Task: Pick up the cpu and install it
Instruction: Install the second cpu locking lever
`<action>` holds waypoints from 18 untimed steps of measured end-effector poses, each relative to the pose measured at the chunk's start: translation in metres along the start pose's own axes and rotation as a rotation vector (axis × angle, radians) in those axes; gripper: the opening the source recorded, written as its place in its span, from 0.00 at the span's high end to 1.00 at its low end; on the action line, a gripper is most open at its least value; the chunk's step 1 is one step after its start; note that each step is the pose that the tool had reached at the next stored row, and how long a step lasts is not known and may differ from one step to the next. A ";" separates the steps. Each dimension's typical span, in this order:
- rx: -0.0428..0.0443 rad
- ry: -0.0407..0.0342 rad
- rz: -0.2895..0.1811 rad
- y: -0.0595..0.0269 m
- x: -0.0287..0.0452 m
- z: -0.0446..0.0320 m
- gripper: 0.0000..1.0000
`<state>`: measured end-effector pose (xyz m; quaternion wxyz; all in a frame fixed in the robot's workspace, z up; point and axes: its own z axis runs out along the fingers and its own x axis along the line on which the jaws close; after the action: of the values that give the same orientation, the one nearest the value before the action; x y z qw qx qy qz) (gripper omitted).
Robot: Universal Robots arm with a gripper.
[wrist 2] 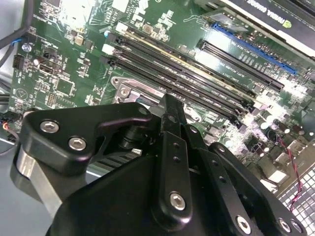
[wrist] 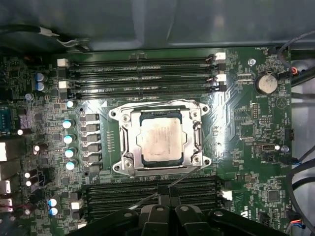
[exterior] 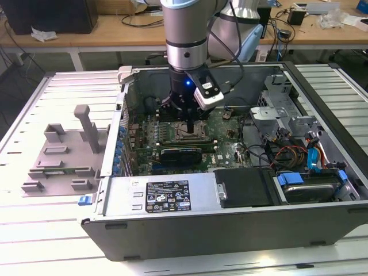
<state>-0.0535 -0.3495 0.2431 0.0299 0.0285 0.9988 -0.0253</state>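
The cpu (wrist: pixel 161 142) lay seated in the motherboard socket (wrist: pixel 158 140), directly beneath the claw (exterior: pixel 190 123). Claw state: shut, holding nothing.

Handling judgement: light, stiff, flat chip with a slick metal lid and fragile underside, best taken by opposite edges.

Obstacles: socket frame hugged the chip; memory slots (wrist: pixel 142 73) flanked the socket; graphics card (exterior: pixel 181 154) near; chassis wall (exterior: pixel 123 109) further off.

White slatted tabletop (exterior: pixel 52 241) carries the open computer case (exterior: pixel 230 224) lying on its side; towards the exterior view's left, a grey plastic fixture (exterior: pixel 63 155) sits just beside it.
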 end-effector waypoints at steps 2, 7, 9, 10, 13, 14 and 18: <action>-0.0028 -0.0006 -0.013 -0.0016 0.0023 0.0013 0.89; -0.0041 -0.0011 -0.026 -0.0037 0.0054 0.0032 0.89; -0.0052 -0.0010 -0.025 -0.0040 0.0085 0.0063 0.89; -0.0055 -0.0009 -0.025 -0.0044 0.0095 0.0076 0.89; -0.0060 -0.0009 -0.024 -0.0056 0.0114 0.0102 0.89; -0.0066 -0.0010 -0.023 -0.0069 0.0116 0.0109 0.89; -0.0108 -0.0007 -0.022 -0.0107 0.0122 0.0125 0.89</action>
<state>-0.0656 -0.3602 0.2304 0.0302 0.0174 0.9992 -0.0202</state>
